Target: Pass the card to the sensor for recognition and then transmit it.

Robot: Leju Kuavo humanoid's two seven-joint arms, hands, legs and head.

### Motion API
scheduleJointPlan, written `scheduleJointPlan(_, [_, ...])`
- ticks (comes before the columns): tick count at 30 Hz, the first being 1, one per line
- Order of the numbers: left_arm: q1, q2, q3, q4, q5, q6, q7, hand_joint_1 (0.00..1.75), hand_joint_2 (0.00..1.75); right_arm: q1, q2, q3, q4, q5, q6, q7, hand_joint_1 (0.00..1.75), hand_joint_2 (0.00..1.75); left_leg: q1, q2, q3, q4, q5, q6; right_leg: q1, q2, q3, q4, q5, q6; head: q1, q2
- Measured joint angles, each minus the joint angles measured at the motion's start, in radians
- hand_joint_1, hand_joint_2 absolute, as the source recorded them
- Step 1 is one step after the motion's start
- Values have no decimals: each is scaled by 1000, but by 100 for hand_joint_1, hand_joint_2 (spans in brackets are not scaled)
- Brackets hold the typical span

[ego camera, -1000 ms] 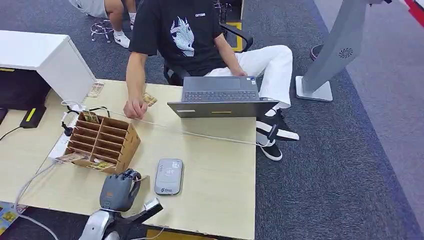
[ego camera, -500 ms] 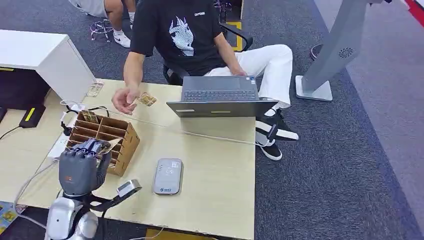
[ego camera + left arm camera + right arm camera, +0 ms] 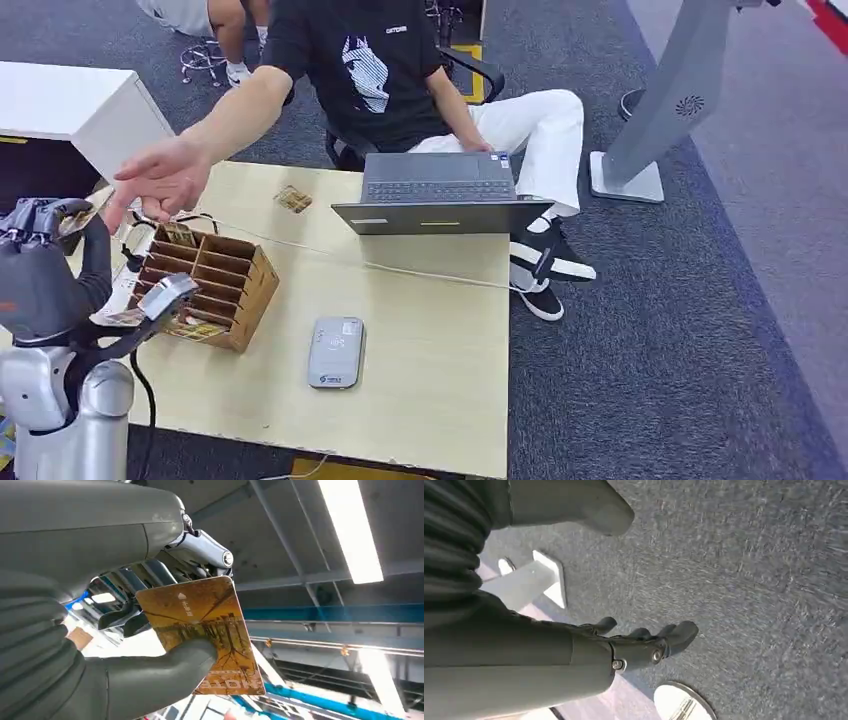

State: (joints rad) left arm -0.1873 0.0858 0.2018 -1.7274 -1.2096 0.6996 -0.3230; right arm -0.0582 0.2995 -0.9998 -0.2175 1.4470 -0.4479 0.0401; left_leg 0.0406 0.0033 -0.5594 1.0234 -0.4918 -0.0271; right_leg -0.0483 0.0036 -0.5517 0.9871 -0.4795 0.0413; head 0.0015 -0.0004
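Left hand (image 3: 40,265) has risen from the wooden organizer (image 3: 205,285) to the table's left edge, thumb and fingers pinching the orange card (image 3: 202,632). A person's hand (image 3: 160,178) now reaches toward it. Right hand (image 3: 644,645) hangs over carpet, fingers apart, empty.

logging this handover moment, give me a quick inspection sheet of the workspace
surface: pale wooden table.
job's things: card held up in left hand; grey sensor lies flat on the table.
clutter: cardboard organiser with cards, loose card, laptop.
hands: left hand grips the card; right hand hangs over carpet, holding nothing.
cables: white cable across table.
surroundings: seated person's hand reaching towards the card.
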Motion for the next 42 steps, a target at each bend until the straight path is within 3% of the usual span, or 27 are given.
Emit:
scheduleJointPlan(4, [-36,-12,45,55,14,0,-119,175,175,-6,-1,0,5,-1,0,-2,0,175,-1,0,0,0,0,0,-1,0,0,0,0,0,0,0])
scheduleJointPlan(17, [-67,-37,109,119,21,0,-142,175,175,-11,-2,0,13,-2,0,-2,0,175,0,1,-1,0,0,0,0,1,-1,0,0,0,0,0])
scheduleJointPlan(25, [-78,-73,145,129,19,0,-203,175,175,-11,-2,0,15,-6,-1,0,0,175,-1,3,-3,0,-1,0,-1,3,-4,0,0,0,0,0])
scheduleJointPlan(26, [-79,-77,148,129,17,0,-210,143,175,-11,-2,0,15,-9,-2,1,0,175,-1,3,-4,0,-1,0,-1,3,-5,0,0,0,0,0])
scheduleJointPlan(27, [-80,-82,151,129,14,0,-213,0,175,-11,-2,0,15,-11,-2,1,0,175,-1,3,-4,0,-1,0,-1,3,-6,0,0,0,0,0])
scheduleJointPlan(36, [-84,-105,160,129,-18,0,-196,0,175,-12,-2,0,15,-17,-2,1,0,175,-1,2,-5,0,-1,0,0,2,-7,0,0,1,0,0])
scheduleJointPlan(42, [-56,-78,97,107,-77,1,-50,0,175,-12,-2,0,15,-35,-2,1,0,175,0,2,-5,0,0,0,0,2,-6,0,1,0,0,0])
